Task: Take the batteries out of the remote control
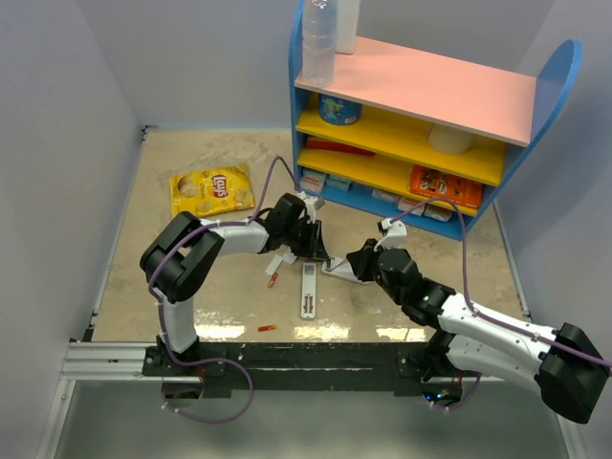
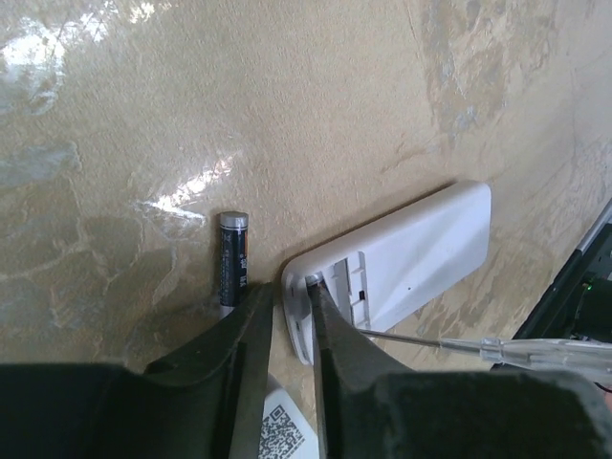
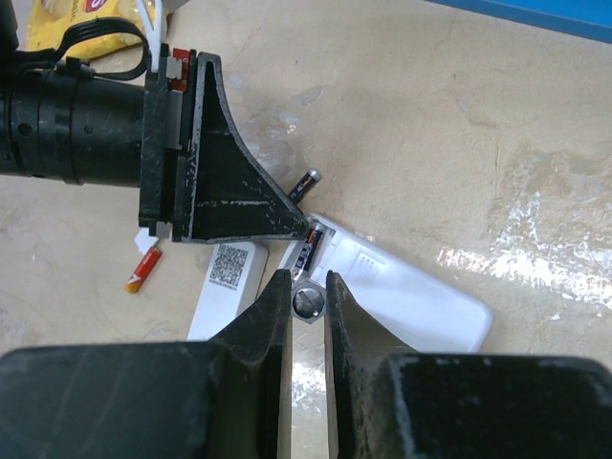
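Note:
The slim white remote control [image 1: 308,292] lies back up, showing a QR label [image 3: 228,266]. One red-orange battery [image 1: 273,280] lies just left of it, another [image 1: 267,328] nearer the front edge. A wider white device [image 3: 411,296] lies beside it with its compartment uncovered and a dark cell [image 3: 305,251] inside. Another dark cell [image 2: 232,258] rests on the table. My left gripper [image 2: 292,296] stands slightly open astride that device's end wall, one finger inside the compartment. My right gripper [image 3: 308,287] is shut on a thin screwdriver [image 2: 449,344] whose tip reaches into the compartment.
A yellow chips bag [image 1: 211,189] lies at the back left. A blue shelf unit [image 1: 421,124] with boxes stands at the back right, with a clear bottle [image 1: 318,43] on top. A small white piece [image 1: 283,260] lies near the left gripper.

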Action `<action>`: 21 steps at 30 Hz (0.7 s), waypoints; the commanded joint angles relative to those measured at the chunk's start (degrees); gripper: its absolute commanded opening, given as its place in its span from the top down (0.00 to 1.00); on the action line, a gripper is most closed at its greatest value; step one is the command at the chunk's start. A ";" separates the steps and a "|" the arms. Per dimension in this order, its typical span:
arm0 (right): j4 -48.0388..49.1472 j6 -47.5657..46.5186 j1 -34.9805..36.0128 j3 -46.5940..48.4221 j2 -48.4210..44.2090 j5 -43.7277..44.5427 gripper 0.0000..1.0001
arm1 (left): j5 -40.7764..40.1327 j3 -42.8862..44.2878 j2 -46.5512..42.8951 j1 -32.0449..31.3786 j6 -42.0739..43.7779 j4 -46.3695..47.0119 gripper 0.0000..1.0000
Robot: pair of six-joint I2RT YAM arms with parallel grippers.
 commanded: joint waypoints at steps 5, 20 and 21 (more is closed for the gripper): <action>2.36 -1.89 0.09 0.39 1.56 4.34 1.00 | -0.59 0.96 -5.41 -0.10 -1.13 -0.15 0.67; -0.63 -5.05 0.09 3.29 1.73 4.43 1.00 | -1.38 2.45 -5.06 0.07 -0.34 -1.38 0.68; -0.63 -5.58 0.09 3.46 2.17 3.99 1.00 | -1.47 2.45 -4.80 0.07 -0.25 -1.38 0.68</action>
